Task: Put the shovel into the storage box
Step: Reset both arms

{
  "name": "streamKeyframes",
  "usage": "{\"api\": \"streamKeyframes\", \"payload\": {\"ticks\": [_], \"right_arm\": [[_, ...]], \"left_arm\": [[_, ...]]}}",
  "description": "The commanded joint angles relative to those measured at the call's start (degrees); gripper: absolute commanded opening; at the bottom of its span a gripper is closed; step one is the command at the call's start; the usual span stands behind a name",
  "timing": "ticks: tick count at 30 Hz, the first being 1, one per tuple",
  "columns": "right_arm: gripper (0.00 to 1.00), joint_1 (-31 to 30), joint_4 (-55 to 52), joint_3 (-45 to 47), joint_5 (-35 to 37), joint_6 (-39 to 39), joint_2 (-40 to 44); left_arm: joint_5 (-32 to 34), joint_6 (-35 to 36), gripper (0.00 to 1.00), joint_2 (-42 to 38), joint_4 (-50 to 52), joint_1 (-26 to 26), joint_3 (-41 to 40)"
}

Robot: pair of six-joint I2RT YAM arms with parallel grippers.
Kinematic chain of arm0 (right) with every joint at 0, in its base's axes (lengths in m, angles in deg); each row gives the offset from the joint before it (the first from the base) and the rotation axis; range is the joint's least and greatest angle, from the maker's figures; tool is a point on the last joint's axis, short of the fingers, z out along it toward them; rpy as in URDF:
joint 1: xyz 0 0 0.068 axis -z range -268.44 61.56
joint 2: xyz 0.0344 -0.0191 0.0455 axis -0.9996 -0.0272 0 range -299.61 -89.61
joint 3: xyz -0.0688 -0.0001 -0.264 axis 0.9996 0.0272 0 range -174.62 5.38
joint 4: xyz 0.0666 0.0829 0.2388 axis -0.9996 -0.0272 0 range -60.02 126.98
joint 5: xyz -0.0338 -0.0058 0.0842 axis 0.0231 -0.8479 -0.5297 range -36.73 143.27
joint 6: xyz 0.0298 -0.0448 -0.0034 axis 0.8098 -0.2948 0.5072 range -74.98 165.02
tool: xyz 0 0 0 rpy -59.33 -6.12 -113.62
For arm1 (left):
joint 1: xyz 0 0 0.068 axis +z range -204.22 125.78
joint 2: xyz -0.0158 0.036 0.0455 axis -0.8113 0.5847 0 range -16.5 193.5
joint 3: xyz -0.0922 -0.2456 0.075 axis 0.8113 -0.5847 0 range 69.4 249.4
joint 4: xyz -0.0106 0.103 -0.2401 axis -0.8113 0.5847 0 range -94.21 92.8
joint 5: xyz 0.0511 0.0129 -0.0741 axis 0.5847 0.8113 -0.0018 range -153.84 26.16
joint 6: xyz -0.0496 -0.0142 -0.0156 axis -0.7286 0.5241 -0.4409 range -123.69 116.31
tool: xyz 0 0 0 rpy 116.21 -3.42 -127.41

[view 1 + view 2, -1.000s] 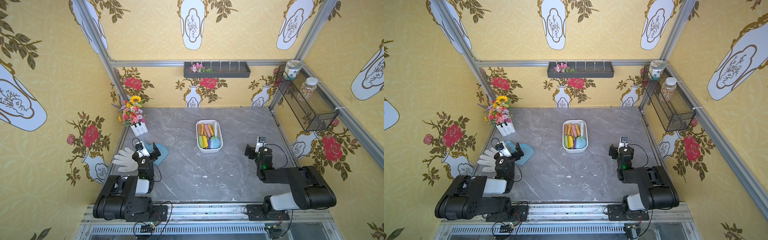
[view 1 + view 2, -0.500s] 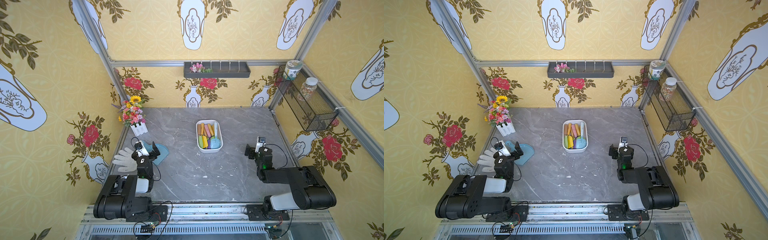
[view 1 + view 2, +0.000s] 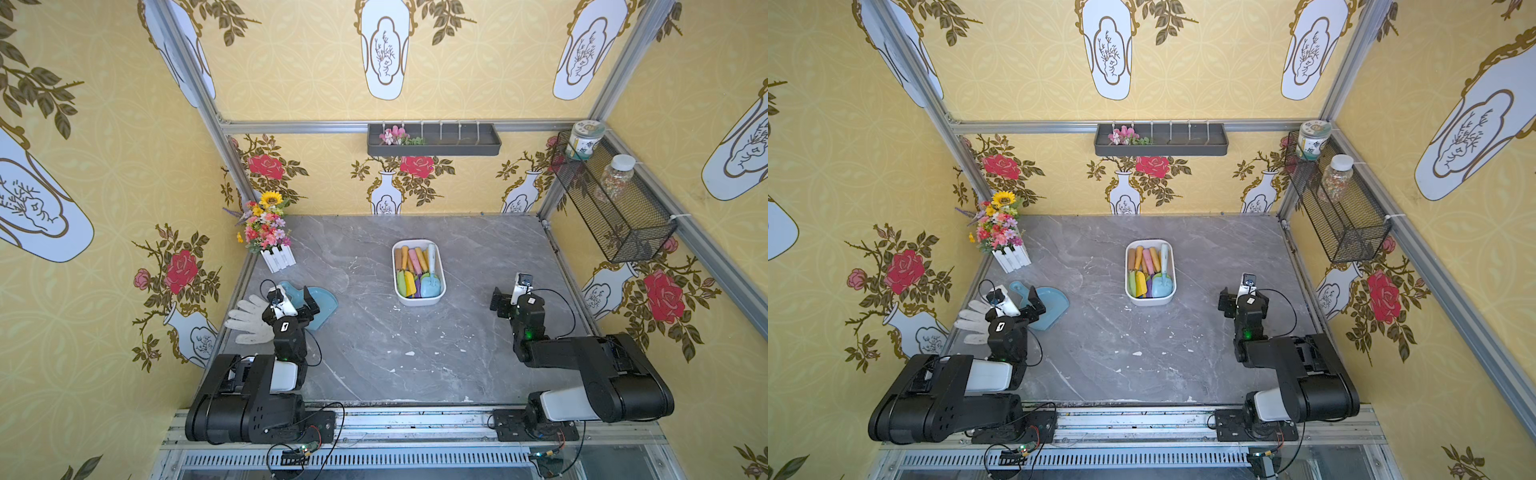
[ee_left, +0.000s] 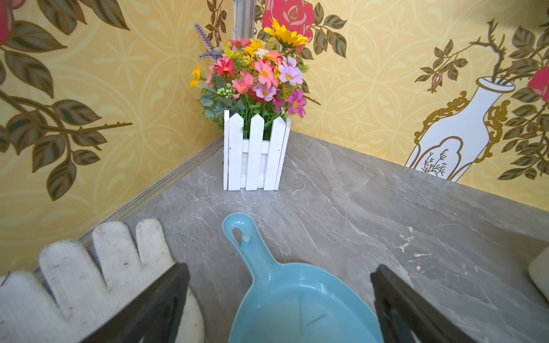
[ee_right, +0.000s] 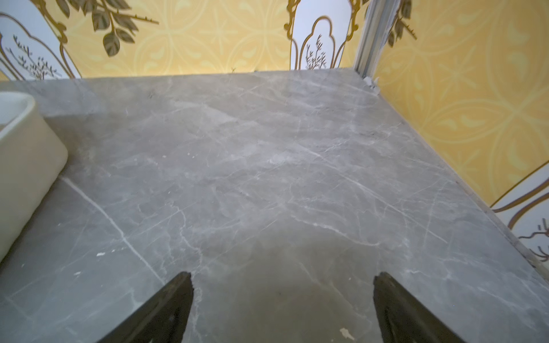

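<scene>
The white storage box (image 3: 419, 302) (image 3: 1150, 300) stands in the middle of the grey table. Several small coloured shovels lie side by side in it. A light blue shovel (image 3: 430, 286) (image 3: 1162, 286) with a white handle lies on top at its right side. My left gripper (image 3: 297, 305) (image 4: 279, 297) is open at the near left, low over a blue dustpan (image 4: 297, 303), holding nothing. At the near right my right gripper (image 3: 509, 299) (image 5: 282, 297) hangs open over bare table. The box wall (image 5: 29, 166) shows beside it.
A white glove (image 3: 249, 320) (image 4: 89, 282) lies beside the dustpan (image 3: 324, 303) by the left wall. A flower pot (image 3: 270, 232) fills the far left corner. A grey tray (image 3: 434, 141) hangs on the back wall, a wire basket (image 3: 615, 208) on the right wall.
</scene>
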Motion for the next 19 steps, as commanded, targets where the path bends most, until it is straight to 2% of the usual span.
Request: {"api": "streamKeyframes", "payload": {"ticks": [1,2,3,5,9,19], "right_arm": [[0.97,0.82,-1.05,-0.83,-1.72,0.23,-0.21],[0.97,0.23,-2.16,-2.85,-4.81,-1.44,-1.65],[0.97,0.23,0.92,-1.60,-4.64,-1.83,-1.77],[0.97,0.39,-1.13,-1.36,0.34,1.26,-0.45],[0.97,0.30,-0.41,-1.81,-3.85,-1.17,-1.54],[0.97,-0.18,-0.73,-1.83,-3.27,-1.66,-1.44]], "left_arm": [[-1.08,-0.11,1.00,0.82,1.67,0.39,2.21],[-1.99,1.27,1.00,3.74,2.14,0.34,4.34],[-2.10,1.77,1.00,4.21,-2.68,0.43,2.45],[-0.88,0.37,1.00,2.18,-0.84,0.39,1.98],[-1.74,1.05,1.00,2.80,-0.15,0.39,2.78],[-1.76,1.12,1.00,2.76,-0.13,0.40,2.75]]}}
